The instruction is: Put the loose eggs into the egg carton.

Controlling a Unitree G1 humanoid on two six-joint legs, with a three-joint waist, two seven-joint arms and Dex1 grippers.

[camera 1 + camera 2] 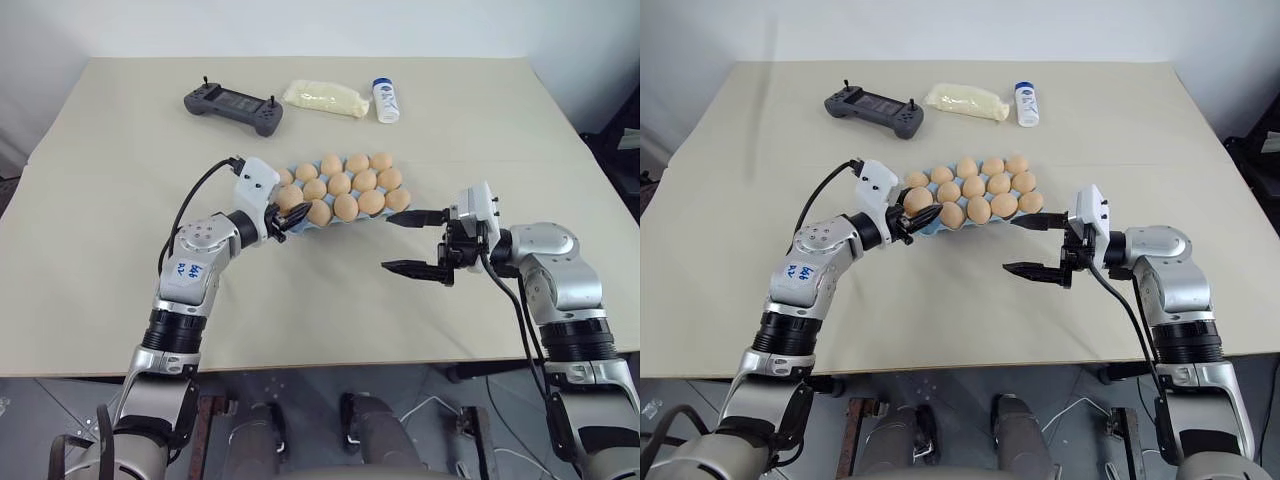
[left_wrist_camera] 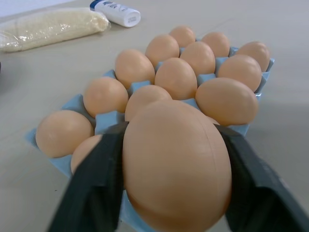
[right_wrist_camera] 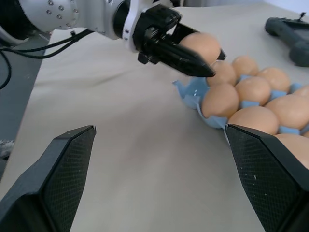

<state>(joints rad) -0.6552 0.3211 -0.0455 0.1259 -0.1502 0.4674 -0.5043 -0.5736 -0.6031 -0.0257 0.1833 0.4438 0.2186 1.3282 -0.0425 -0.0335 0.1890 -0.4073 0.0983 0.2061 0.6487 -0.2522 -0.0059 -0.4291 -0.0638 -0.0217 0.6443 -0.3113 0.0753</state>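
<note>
The light blue egg carton [image 1: 331, 227] lies mid-table, and several tan eggs [image 1: 346, 184] sit in its wells. My left gripper [image 1: 288, 212] is at the carton's near-left corner. It is opening around one loose egg [image 2: 176, 164], which touches both black fingers [image 2: 96, 188] and sits just above the corner wells. The well under that egg is hidden. My right gripper [image 1: 386, 244] hangs open by the carton's right end, nothing between its fingers [image 3: 58, 179].
At the far side of the table lie a black game controller [image 1: 233, 106], a clear bag of pale grains [image 1: 327, 97] and a white bottle [image 1: 386, 100]. Bare tabletop [image 1: 120, 200] spreads around the carton.
</note>
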